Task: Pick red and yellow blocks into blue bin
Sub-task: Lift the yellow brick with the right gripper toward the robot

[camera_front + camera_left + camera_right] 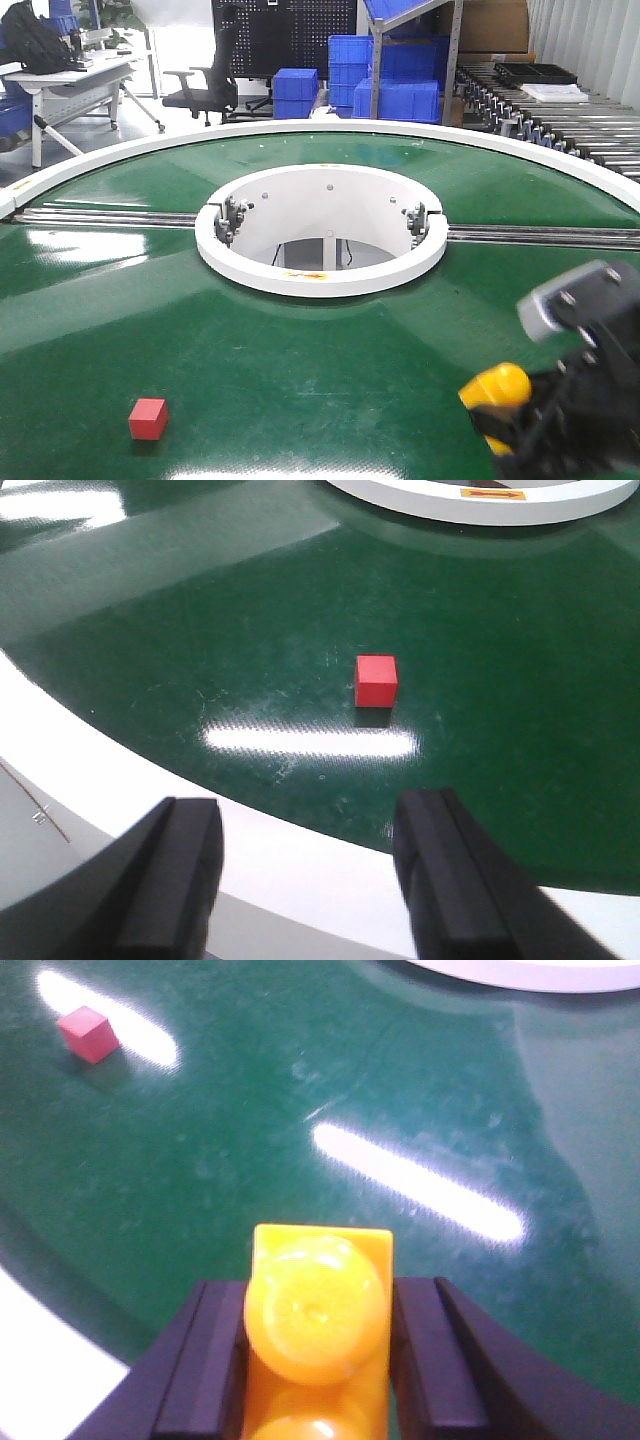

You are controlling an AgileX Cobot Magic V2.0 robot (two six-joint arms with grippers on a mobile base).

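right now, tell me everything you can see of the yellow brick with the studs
The yellow plastic toy brick is glossy, bright yellow-orange, with round studs on top: one shows fully, a second is cut off by the right wrist view's lower edge. The black fingers of the right gripper clamp its two long sides, its flat end sticking out past them. It looks held above the shiny green tabletop, touching only the fingers.

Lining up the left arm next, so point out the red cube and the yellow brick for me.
red cube [376,682]: left wrist view, on the face towards the camera.
yellow brick [316,1310]: right wrist view, on its nearer round stud.
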